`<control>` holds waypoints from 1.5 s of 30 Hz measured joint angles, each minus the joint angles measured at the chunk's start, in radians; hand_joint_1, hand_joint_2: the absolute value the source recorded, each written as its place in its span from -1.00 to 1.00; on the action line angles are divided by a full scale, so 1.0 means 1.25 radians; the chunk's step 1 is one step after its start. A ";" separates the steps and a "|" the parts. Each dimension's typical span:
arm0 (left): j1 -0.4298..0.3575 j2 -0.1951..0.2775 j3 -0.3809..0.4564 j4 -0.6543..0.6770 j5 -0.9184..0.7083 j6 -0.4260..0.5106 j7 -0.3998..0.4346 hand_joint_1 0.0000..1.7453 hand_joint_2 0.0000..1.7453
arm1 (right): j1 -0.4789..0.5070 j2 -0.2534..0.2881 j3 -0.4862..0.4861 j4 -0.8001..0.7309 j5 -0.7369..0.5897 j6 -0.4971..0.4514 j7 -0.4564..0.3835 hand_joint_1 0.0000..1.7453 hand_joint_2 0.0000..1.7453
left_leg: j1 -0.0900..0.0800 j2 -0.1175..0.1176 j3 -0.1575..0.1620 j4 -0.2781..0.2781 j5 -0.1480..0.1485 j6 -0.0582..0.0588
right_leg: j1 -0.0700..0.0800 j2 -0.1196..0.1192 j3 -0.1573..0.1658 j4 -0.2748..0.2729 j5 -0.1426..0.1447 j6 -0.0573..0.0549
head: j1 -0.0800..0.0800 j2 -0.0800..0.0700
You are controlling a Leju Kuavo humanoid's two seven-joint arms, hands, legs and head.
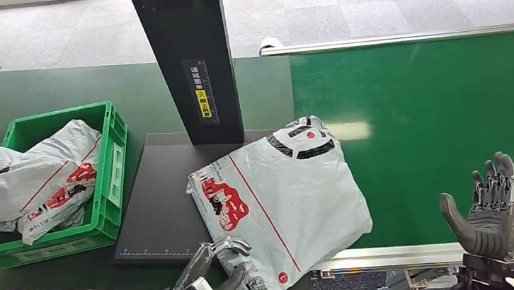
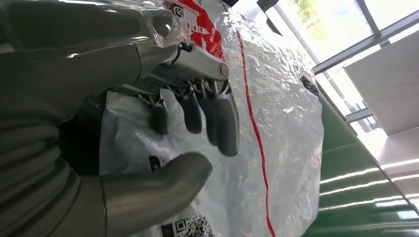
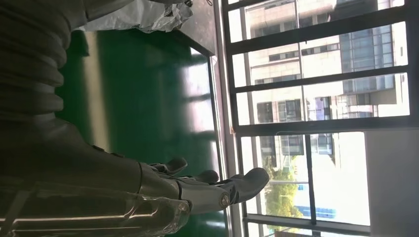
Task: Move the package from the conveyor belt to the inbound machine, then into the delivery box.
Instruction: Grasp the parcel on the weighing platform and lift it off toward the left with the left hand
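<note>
A grey plastic package (image 1: 281, 199) with red print was seen lying partly on the black platform of the inbound machine (image 1: 157, 204) and partly over the edge of the green conveyor belt (image 1: 436, 113). Its near corner, bearing a printed code, overhung the front edge of the counter (image 1: 36, 95). The machine's black upright column (image 1: 189, 59) stood just behind the package.

The left robot hand (image 1: 212, 266) was placed at the package's near left corner. In the left wrist view, the dark fingers (image 2: 217, 121) were seen over the plastic and the thick thumb (image 2: 163, 180) lay opposite them, with a gap between them; whether the package was actually pinched could not be told from the pictures.

The right robot hand (image 1: 488, 211) was held upright over the near right part of the belt, well apart from the package, with its fingers spread and nothing in it. The same open, empty pose was shown in the right wrist view (image 3: 207, 190), above the green belt surface.

To the left, a green delivery box (image 1: 107, 202) rested on the counter beside the black platform. Several similar grey packages (image 1: 44, 180) were piled in it, some spilling over its far left rim.
</note>
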 joint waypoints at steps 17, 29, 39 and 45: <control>-0.057 0.000 -0.029 0.065 -0.080 0.078 -0.001 -1.00 1.00 | 0.009 0.017 -0.049 -0.031 -0.011 0.000 0.000 -1.00 1.00 | 0.000 0.000 0.000 0.000 0.000 0.000 | 0.000 0.000 0.000 0.000 0.000 0.000 | 0.000 0.000; -0.055 0.017 -0.035 0.031 -0.039 0.081 0.004 -1.00 1.00 | 0.038 0.034 -0.059 -0.059 -0.011 0.003 0.005 -1.00 1.00 | 0.000 0.000 0.000 0.000 0.000 0.000 | 0.000 0.000 0.000 0.000 0.000 0.000 | 0.000 0.000; -0.035 0.037 -0.025 -0.022 -0.054 0.094 0.008 -1.00 1.00 | 0.042 0.039 -0.064 -0.066 -0.006 0.007 0.006 -1.00 1.00 | 0.000 0.000 0.000 0.000 0.000 0.000 | 0.000 0.000 0.000 0.000 0.000 0.000 | 0.000 0.000; -0.021 0.049 -0.020 -0.051 -0.066 0.097 0.008 -1.00 1.00 | 0.041 0.039 -0.065 -0.066 0.000 0.007 0.006 -1.00 1.00 | 0.000 0.000 0.000 0.000 0.000 0.000 | 0.000 0.000 0.000 0.000 0.000 0.000 | 0.000 0.000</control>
